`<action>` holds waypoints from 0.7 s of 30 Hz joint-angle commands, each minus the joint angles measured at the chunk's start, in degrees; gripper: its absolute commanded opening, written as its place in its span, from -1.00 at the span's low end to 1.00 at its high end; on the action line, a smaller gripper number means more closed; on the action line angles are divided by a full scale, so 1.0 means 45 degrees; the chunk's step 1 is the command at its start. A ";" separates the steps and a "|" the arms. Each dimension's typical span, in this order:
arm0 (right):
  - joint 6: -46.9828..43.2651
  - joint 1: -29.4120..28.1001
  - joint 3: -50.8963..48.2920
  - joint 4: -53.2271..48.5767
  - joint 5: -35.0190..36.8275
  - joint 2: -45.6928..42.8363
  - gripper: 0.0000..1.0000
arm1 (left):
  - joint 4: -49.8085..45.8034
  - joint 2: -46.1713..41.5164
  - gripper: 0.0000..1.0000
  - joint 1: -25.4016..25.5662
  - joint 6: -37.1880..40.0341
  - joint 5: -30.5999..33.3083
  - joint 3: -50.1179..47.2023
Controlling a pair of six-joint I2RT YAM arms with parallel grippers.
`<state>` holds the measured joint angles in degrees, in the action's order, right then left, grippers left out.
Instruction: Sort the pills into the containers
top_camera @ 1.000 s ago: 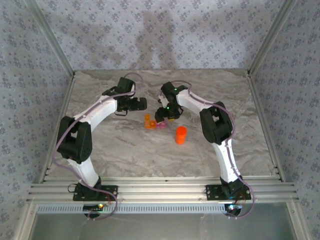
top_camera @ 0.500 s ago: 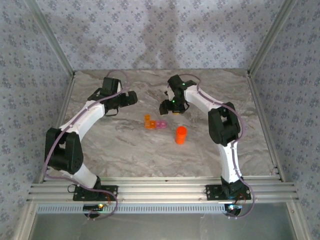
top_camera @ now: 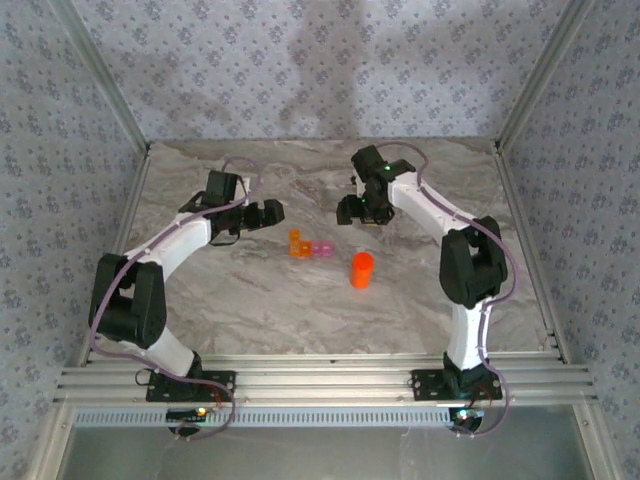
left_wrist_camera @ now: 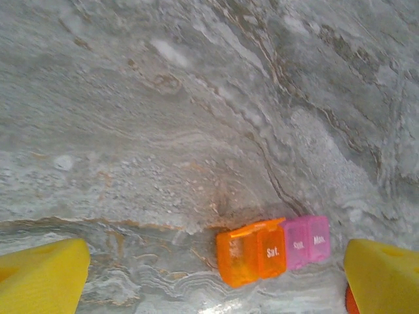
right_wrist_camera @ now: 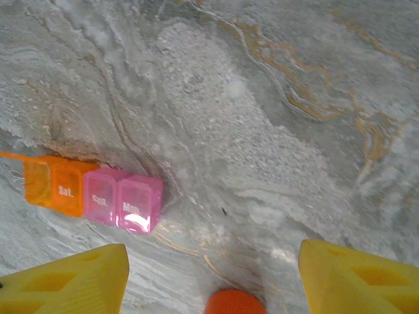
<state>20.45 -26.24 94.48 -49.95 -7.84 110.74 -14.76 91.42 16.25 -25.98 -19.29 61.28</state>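
Your left hand (left_wrist_camera: 211, 288) is released. Its two blunt yellow wedge fingers (left_wrist_camera: 40, 275) are spread wide over bare tabletop (left_wrist_camera: 196, 98), with nothing in the grip. Just ahead of it, toward the finger on the right of its view, lie the containers (left_wrist_camera: 272, 250). They form a short strip of translucent plastic cubes joined side by side, with orange at one end and pink at the other, and small white day labels on the lids. The lid flap on the orange end looks lifted.

Your right hand (right_wrist_camera: 213, 281) is released too, its yellow fingers (right_wrist_camera: 359, 278) well apart and holding nothing. Closest to it, between the fingers, is the smooth round cap of the orange bottle (right_wrist_camera: 234, 302). The containers lie farther ahead, toward the finger on the left of its view.

From above, both hands point inward with the containers (top_camera: 308, 246) between them, and neither touches the strip. The bottle (top_camera: 361, 270) stands upright near the pink end, on the side toward the arm bases.

The tabletop is glossy grey stone pattern with tan veins. It is open beyond both hands as far as the patterned back wall (top_camera: 320, 70), and aluminium rails (top_camera: 524, 240) edge its sides.
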 commanded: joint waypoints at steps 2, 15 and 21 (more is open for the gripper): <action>0.0646 0.0036 -0.0508 -0.0480 0.0918 -0.0846 0.42 | 0.0738 0.0427 0.99 0.0262 0.0226 -0.1115 -0.0341; 0.0952 0.0221 -0.1617 -0.0872 0.0925 -0.2256 0.43 | 0.0848 0.1774 0.98 0.1809 0.0186 -0.0776 -0.0025; 0.0927 0.0477 -0.2420 -0.0816 0.0464 -0.3148 0.43 | 0.0997 0.2135 0.99 0.2444 -0.0212 -0.0321 0.0180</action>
<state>23.59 -24.82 85.03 -51.75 -4.54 99.33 -11.38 99.70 26.26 -25.85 -22.20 60.18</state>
